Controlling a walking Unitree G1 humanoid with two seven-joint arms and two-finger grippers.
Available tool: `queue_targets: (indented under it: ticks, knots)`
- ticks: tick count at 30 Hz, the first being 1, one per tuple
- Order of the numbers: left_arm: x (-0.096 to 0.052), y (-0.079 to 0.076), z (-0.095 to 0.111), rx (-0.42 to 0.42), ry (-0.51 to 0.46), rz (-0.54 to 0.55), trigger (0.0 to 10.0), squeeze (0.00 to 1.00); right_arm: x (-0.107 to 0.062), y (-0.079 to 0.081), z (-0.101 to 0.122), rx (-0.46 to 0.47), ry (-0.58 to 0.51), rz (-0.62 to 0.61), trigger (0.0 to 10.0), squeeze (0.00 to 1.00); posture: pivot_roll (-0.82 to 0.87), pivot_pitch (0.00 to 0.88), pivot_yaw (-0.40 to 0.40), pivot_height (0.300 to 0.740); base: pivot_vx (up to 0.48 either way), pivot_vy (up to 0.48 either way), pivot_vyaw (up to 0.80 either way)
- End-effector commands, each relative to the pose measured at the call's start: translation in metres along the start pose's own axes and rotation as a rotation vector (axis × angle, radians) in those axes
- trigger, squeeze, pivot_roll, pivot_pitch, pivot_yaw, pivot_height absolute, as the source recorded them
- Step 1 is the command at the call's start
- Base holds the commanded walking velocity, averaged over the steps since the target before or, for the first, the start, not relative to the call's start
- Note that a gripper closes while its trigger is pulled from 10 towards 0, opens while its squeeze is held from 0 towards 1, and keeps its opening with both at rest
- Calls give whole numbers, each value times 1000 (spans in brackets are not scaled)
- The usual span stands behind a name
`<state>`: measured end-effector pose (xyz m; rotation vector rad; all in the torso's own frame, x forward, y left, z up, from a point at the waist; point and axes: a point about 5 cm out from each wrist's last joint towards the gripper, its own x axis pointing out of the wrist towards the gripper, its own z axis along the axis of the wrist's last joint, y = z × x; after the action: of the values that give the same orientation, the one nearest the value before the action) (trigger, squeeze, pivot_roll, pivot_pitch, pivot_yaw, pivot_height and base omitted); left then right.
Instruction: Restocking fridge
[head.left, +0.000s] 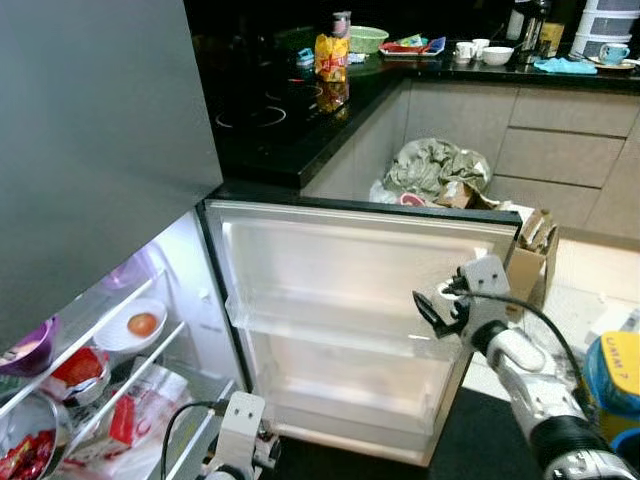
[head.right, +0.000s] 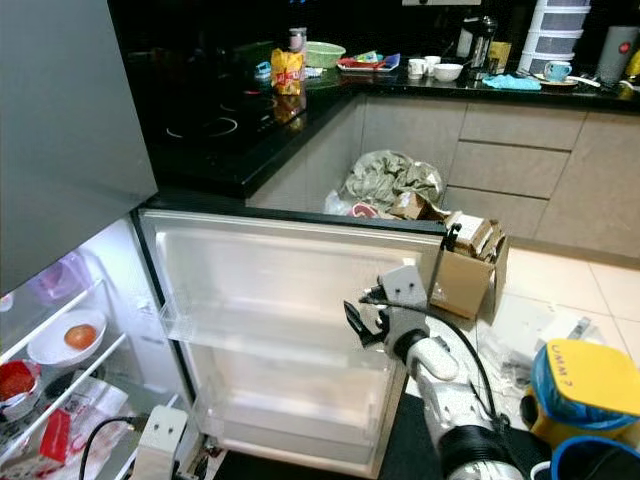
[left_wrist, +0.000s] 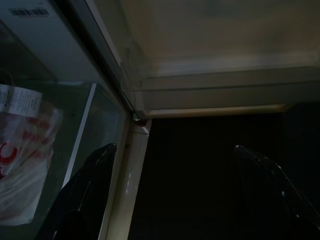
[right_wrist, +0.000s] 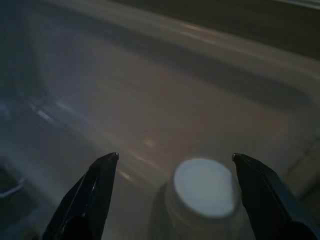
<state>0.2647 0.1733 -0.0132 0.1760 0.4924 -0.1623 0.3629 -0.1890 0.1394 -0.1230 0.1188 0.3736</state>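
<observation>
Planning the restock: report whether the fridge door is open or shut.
Open. The fridge door is swung wide, its inner racks facing the camera, lit shelves exposed beside it.

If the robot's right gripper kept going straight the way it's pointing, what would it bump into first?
Probably the white-capped bottle, which sits just ahead between the open fingers of the right gripper. Beyond it is the fridge door's inner wall. Depth is hard to judge.

Fridge shelf (head.left: 150, 345) holds a white bowl (head.left: 128, 329) with an orange fruit (head.left: 143, 323)
</observation>
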Motion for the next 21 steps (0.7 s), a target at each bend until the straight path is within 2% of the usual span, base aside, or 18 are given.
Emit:
queue_targets:
  ticks: [1, 4, 8, 10, 12, 16, 20, 21]
  knots:
    - [-1, 0, -3, 7, 13, -8, 10000, 0, -6, 8, -1, -16, 21, 77, 10000, 0, -4, 102, 33, 740, 0, 0, 0]
    - [-1, 0, -2, 10, 13, -9, 10000, 0, -18, 12, 3, 0, 23, 145, 10000, 0, -4, 102, 37, 740, 0, 0, 0]
    - [-1, 1, -2, 10, 14, -10, 10000, 0, -30, 18, 3, -47, 58, 227, 10000, 0, -6, 101, 40, 740, 0, 0, 0]
    - [0, 1, -2, 11, 15, -12, 10000, 0, -43, 26, -2, -88, 123, 318, 10000, 0, -9, 99, 42, 740, 0, 0, 0]
    - [0, 1, -2, 11, 17, -14, 10000, 0, -56, 35, -15, -75, 210, 406, 10000, 0, -12, 98, 44, 740, 0, 0, 0]
    - [0, 1, -2, 11, 18, -15, 10000, 0, -60, 38, -21, -66, 241, 430, 10000, 0, -13, 97, 45, 740, 0, 0, 0]
    - [1, 0, -1, 13, 18, -18, 10000, 0, -67, 47, -48, -48, 360, 443, 10000, 0, -11, 91, 48, 740, 0, 0, 0]
    - [1, 0, -1, 13, 18, -18, 10000, 0, -67, 47, -48, -48, 360, 443, 10000, 0, -11, 91, 48, 740, 0, 0, 0]
